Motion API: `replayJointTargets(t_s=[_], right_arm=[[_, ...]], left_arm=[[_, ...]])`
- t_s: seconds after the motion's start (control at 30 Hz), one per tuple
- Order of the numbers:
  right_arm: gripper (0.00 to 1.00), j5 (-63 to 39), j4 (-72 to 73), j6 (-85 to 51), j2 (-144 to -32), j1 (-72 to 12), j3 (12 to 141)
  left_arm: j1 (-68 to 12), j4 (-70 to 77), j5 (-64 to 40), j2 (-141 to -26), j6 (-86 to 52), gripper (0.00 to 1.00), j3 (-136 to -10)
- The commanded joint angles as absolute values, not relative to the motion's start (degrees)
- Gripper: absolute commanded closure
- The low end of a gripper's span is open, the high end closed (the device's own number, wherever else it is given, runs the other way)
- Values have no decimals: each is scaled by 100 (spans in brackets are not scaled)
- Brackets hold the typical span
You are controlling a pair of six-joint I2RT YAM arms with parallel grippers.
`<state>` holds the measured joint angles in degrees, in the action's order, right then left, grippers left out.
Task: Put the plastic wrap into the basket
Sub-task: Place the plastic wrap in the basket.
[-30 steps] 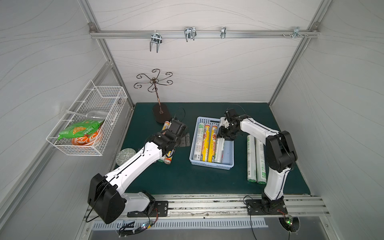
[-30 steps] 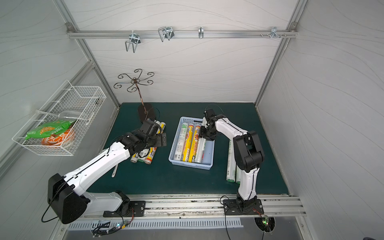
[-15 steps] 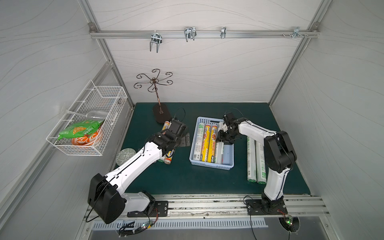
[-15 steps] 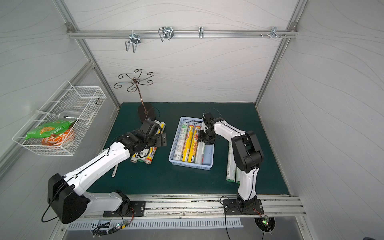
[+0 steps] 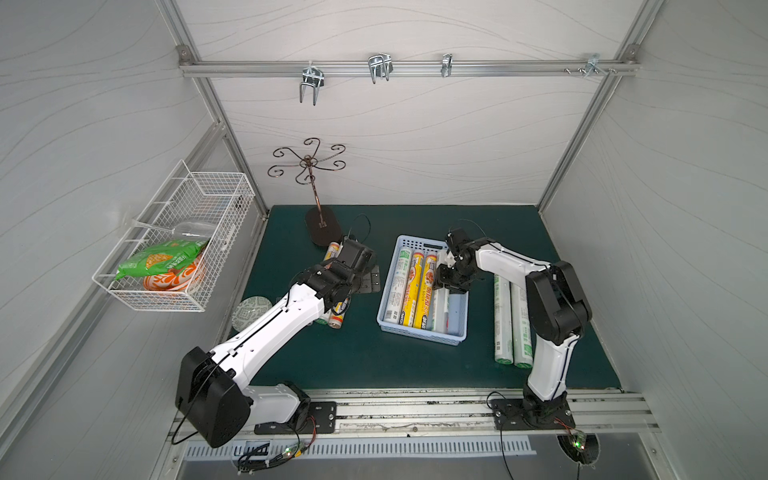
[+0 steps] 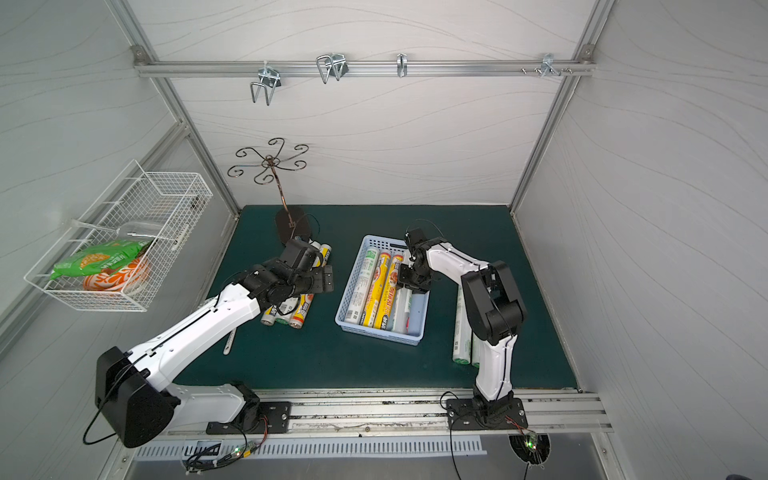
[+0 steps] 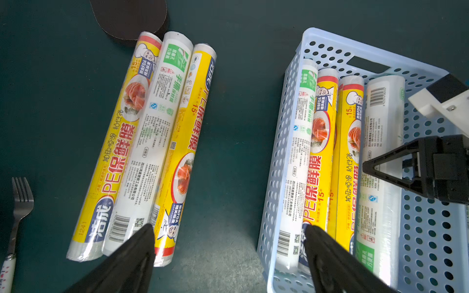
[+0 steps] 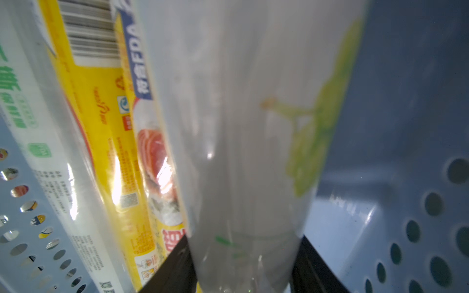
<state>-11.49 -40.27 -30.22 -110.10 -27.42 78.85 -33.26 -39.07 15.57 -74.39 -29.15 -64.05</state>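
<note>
The light-blue basket [image 5: 419, 334] [image 6: 380, 334] [image 7: 279, 152] sits mid-mat in both top views. It holds a white-green roll of plastic wrap and two yellow ones. A fourth, white roll [image 5: 441, 309] [image 6: 402, 309] [image 7: 380, 142] [image 8: 241, 126] lies beside them inside the basket, and my right gripper [image 5: 451, 282] [image 6: 411, 282] [image 8: 243, 243] is shut on it. My left gripper [image 5: 368, 280] [image 6: 324, 280] [image 7: 228, 228] hangs open over bare mat between the basket and three rolls [image 7: 152, 142] [image 6: 291, 311] lying side by side. My left arm partly hides those rolls in the top views.
Two white-green rolls [image 5: 513, 324] [image 6: 459, 332] lie on the mat right of the basket. A fork [image 7: 20, 203] and a round disc [image 5: 253, 307] lie at the left edge. A wire stand's dark base [image 5: 322, 226] is behind the left rolls. A white wire basket [image 5: 178, 237] hangs on the left wall.
My right gripper has carried the white roll toward the front and down into the basket. The left arm has stayed still.
</note>
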Motion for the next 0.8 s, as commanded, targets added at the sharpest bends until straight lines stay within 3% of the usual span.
replayJointTargets(t_s=[0.0, 0.27, 0.77], right_arm=[[45, -1315, -4133, -2997, -10864, -2756, 8123], [33, -1478, -4271, -3004, -10315, -2563, 8102], [33, -1658, -4874, -2467, -9272, -2445, 8271]], left_arm=[[-3295, -3742, 1573, -7449, -2944, 5, -6372], [-3292, -3740, 1608, -7455, -2953, 5, -6382], [-3283, -3851, 1832, -7610, -2653, 5, -6577]])
